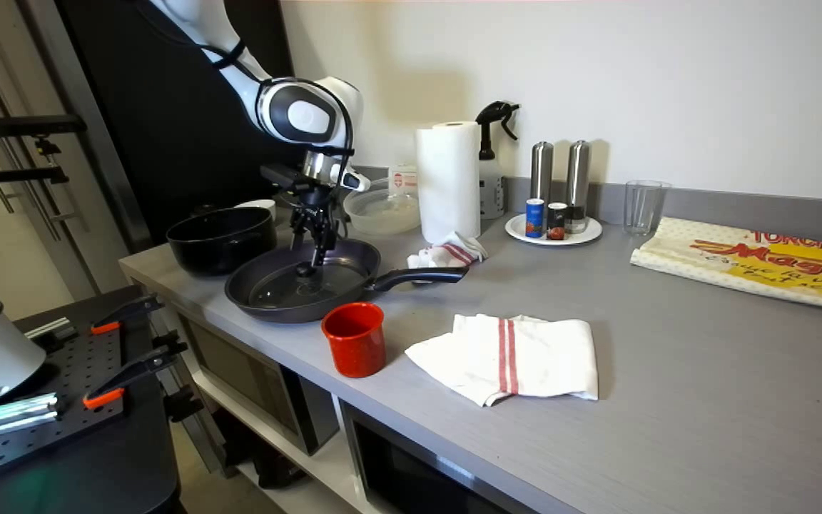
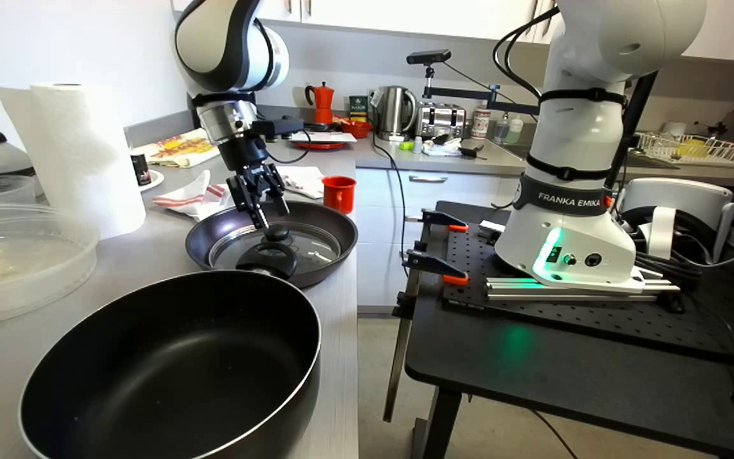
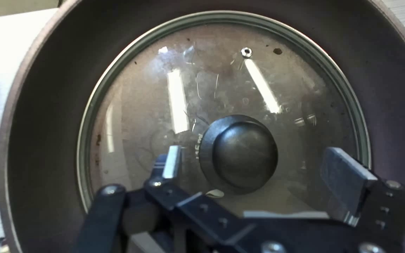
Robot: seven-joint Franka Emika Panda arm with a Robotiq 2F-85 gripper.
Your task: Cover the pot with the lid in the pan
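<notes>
In the wrist view the claw (image 3: 258, 168) is spread wide, its fingers (image 3: 345, 182) at lower left of centre and lower right, gripping nothing; the black knob (image 3: 244, 154) of the glass lid (image 3: 216, 88) shows between them, a gap on either side. The tips reach down to about the knob's height. The lid lies in the pan (image 3: 39, 140), ringed by the raised wall.

In an exterior view the pan's long handle (image 1: 422, 275) points right, in front of a crumpled cloth (image 1: 447, 253), and a red cup (image 1: 355, 350) stands just below the pan. The pot (image 1: 218, 246) stands uncovered beside the pan, at left. Pan wall and pot rim stand between lid and pot.

Farther out, a clear tub (image 1: 382, 214), a paper towel roll (image 1: 448, 182) and a spray bottle (image 1: 491, 182) stand at upper centre, a folded striped cloth (image 1: 546, 357) lies at lower centre, and toward the upper right are a plate (image 1: 516, 227) with two silver mills (image 1: 577, 175), and a drinking glass (image 1: 641, 208).
</notes>
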